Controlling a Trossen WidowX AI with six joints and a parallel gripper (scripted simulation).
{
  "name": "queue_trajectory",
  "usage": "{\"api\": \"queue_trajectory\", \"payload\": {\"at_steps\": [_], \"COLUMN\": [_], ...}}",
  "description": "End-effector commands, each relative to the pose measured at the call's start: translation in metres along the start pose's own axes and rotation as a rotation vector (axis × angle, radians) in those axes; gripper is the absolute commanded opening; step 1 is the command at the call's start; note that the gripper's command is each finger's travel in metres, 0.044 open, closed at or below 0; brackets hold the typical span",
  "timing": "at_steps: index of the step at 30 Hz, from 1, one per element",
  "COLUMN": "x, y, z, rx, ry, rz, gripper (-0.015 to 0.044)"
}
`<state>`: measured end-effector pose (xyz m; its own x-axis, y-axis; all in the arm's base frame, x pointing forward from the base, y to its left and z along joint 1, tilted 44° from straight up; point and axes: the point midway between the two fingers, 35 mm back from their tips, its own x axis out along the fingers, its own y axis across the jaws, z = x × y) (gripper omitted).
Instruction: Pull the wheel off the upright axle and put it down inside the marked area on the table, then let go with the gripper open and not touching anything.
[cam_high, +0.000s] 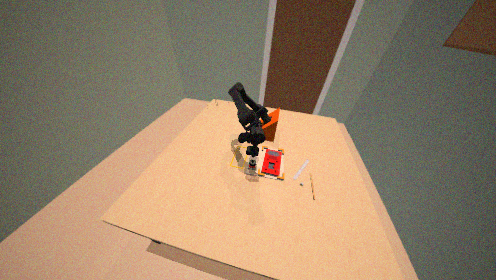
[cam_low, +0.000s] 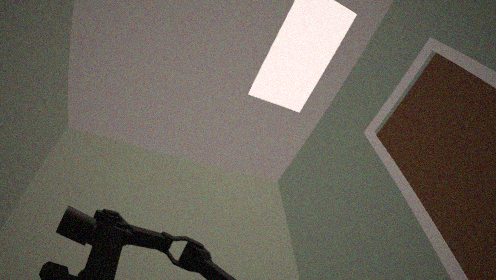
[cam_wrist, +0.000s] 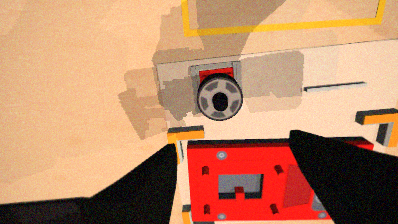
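One of nearly everything out here on the surface (cam_high: 200, 215).

One wheel (cam_wrist: 219, 97), grey and dark-rimmed, showing several spoke openings around one black hub hole. One red plate (cam_wrist: 245, 182) just beside it, with three round screw heads in view. One yellow-outlined marked area (cam_wrist: 280, 26). One orange block (cam_high: 271, 125). One thin pale rod (cam_high: 300, 170). One arm (cam_high: 246, 111), one hand (cam_wrist: 235, 165), two black fingers.

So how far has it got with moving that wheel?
Barely started. The wheel sits on its axle, untouched. The gripper hovers above it, fingers open and empty, lining up. Left: grasp the wheel, lift it off, set it inside the yellow-outlined area, release.
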<state>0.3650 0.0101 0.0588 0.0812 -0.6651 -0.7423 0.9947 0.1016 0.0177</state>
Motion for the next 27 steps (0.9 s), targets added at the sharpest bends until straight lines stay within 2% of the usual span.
{"api": "queue_trajectory", "payload": {"at_steps": [1,11,14,21,27], "x": [0.013,0.015,0.028,0.086,0.088], "y": [-0.007,0.000,0.000,-0.002,-0.001], "z": [-0.002,0.000,0.000,0.003,0.002], "rx": [0.051,0.051,0.051,0.051,0.052], "ry": [-0.036,-0.036,-0.036,-0.040,-0.040], "rz": [-0.038,-0.038,-0.038,-0.038,-0.038], "gripper": [0.0300,0.0300,0.0300,0.0300,0.0300]}}
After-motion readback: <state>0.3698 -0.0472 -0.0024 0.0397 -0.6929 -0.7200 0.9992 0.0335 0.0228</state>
